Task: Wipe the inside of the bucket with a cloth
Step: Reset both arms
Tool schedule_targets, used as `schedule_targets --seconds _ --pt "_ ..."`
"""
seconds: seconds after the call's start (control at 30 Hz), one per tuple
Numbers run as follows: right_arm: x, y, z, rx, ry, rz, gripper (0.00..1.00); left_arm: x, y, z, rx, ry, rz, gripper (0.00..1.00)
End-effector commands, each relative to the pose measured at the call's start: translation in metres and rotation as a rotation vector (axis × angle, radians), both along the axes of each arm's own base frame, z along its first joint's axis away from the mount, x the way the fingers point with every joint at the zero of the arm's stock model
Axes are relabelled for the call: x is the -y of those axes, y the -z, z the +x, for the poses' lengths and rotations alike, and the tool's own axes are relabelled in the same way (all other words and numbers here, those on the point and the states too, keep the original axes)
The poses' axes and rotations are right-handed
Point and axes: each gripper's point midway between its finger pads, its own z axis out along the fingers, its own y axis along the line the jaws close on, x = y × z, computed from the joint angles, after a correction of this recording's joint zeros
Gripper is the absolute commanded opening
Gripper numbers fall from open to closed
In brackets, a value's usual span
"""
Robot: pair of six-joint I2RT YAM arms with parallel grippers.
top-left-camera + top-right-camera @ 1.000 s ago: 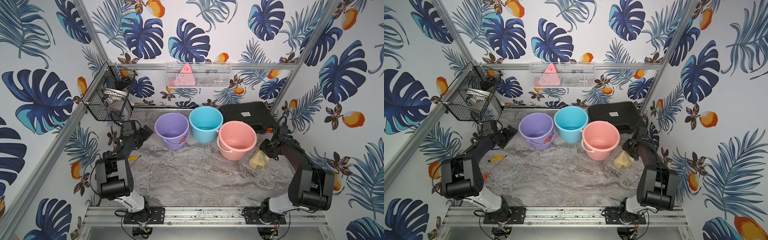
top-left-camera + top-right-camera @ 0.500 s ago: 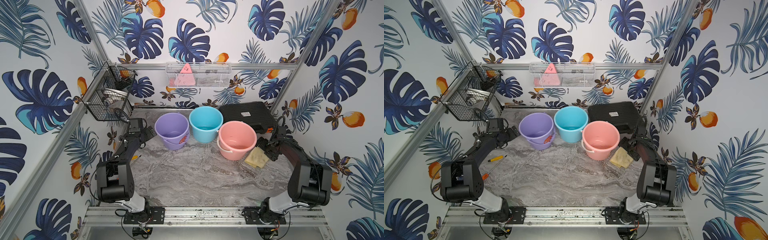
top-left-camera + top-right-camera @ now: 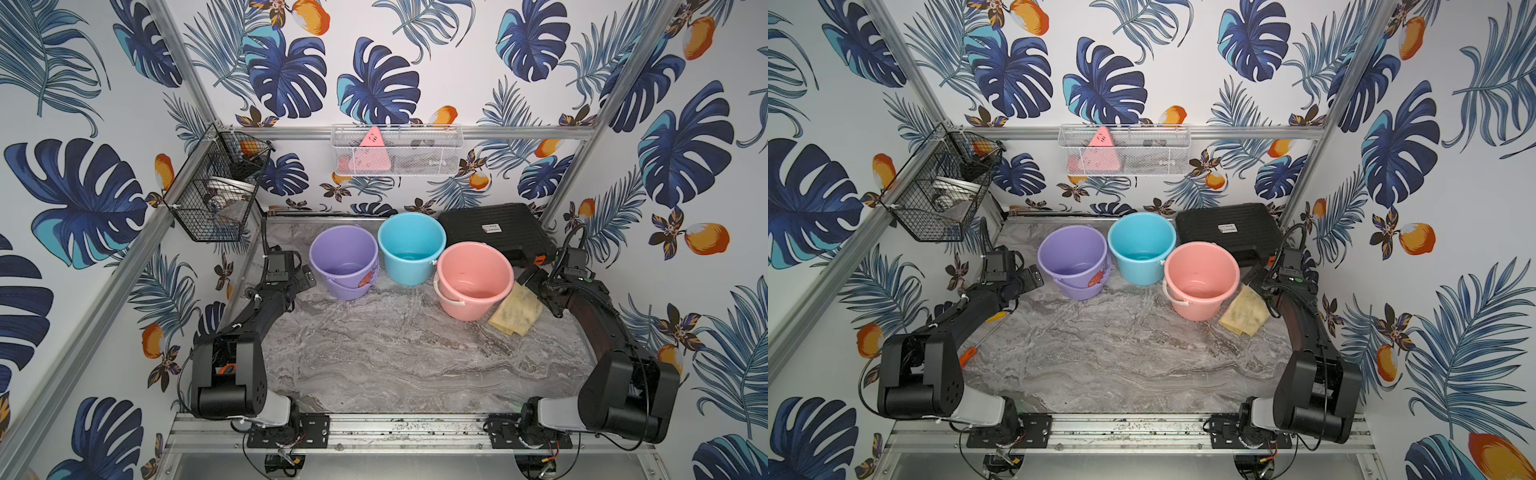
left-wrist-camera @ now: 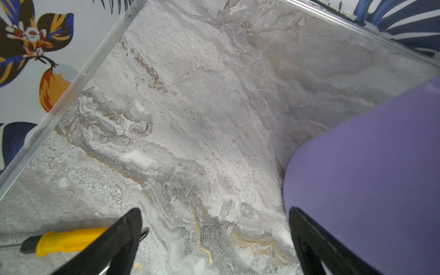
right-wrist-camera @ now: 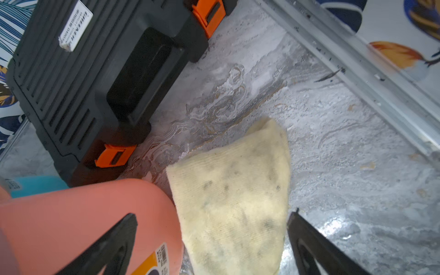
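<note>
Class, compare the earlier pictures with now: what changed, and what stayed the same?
The right gripper opened and let go of the cloth, which went from a held bunch to lying spread on the table beside the pink bucket. The left gripper stayed open; the pink bucket, purple bucket and blue bucket kept their places.

A: Can you read any words here?
B: Not really. The black case (image 5: 71,83) has a white label (image 5: 75,26) with dark print, but the letters are too blurry.
A: And the pink bucket (image 5: 71,214)?
B: It has a sticker (image 5: 162,258) with a bar code and tiny numbers. I cannot read them.
A: The pink triangle (image 3: 370,153)?
B: Little dark marks, too small to read.
</note>
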Motion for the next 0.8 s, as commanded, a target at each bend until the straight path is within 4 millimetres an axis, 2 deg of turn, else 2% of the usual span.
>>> schedule_targets --seconds 0.0,0.13,0.27,0.37,0.4,0.43,0.63,0.77 --pt "-0.002 -0.007 0.018 0.068 -0.08 -0.037 1.0 -0.006 -0.023 0.019 0.15 0.012 0.094 0.99" --pt "-0.002 0.0 0.026 0.144 -0.13 -0.088 1.0 0.005 -0.04 0.015 0.303 0.066 0.286 0.99" --pt "0.001 0.005 0.028 0.215 -0.163 -0.179 1.0 0.009 -0.05 0.017 0.392 0.082 0.286 0.99" --pt "0.001 0.006 0.028 0.281 -0.173 -0.214 1.0 0.012 -0.041 0.017 0.416 0.097 0.282 0.99" --pt "-0.001 0.008 0.028 0.309 -0.17 -0.207 1.0 0.024 -0.037 0.018 0.425 0.131 0.28 0.99" --pt "-0.001 0.011 0.025 0.33 -0.16 -0.204 1.0 0.027 -0.036 0.017 0.444 0.137 0.287 0.99" --pt "-0.006 0.016 0.005 0.535 -0.128 -0.243 1.0 0.035 -0.037 0.017 0.464 0.179 0.287 0.99" --pt "-0.01 0.027 0.001 0.617 -0.134 -0.241 1.0 0.047 -0.037 0.017 0.495 0.238 0.283 0.99"
